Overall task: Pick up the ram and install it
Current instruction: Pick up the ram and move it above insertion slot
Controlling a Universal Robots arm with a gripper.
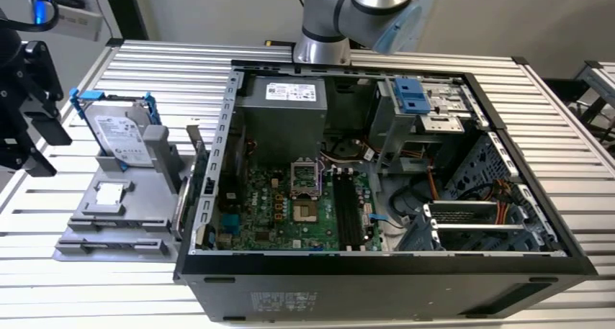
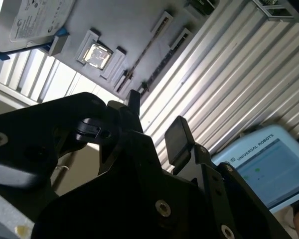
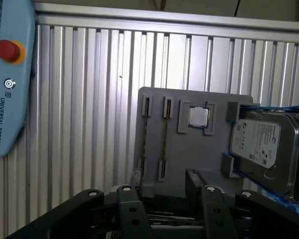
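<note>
Ram [image 3: 165, 142] stands on edge in a slot of the grey tray [image 3: 189, 154] on the tabletop [image 3: 89, 99], beside the hard drive [image 3: 261, 144]. Your pincer [image 3: 164, 181] hovers released, apart from it; you'd do well to centre its fingers [image 3: 193, 180] squarely across the flat sides.

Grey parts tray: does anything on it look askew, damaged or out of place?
Nothing stands out. The hard drive stands in its holder, the processor chip lies flat in its recess, and the ram sits on edge between its clips.
</note>
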